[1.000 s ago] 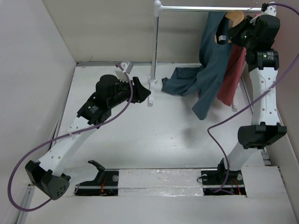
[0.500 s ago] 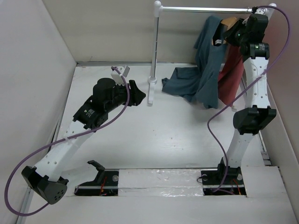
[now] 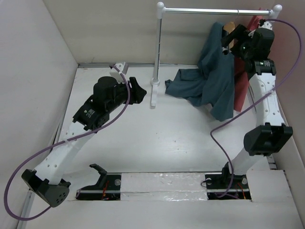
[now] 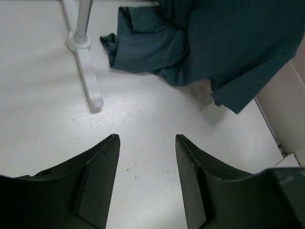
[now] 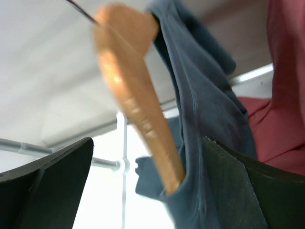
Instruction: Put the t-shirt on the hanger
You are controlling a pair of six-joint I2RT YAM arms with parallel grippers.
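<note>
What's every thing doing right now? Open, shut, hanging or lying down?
t-shirt: draped on one end of the hanger, lower part lying on the table.
hanger: tilted, lower end inside the t-shirt.
left gripper: open, empty.
right gripper: open, one finger on each side of the hanger.
red garment: hanging.
rail: standing upright.

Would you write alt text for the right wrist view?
A light tan wooden hanger slants across the frame, its lower end tucked inside a dark slate-blue t-shirt. A coral-red garment hangs at right; the open right gripper frames the bottom.
</note>
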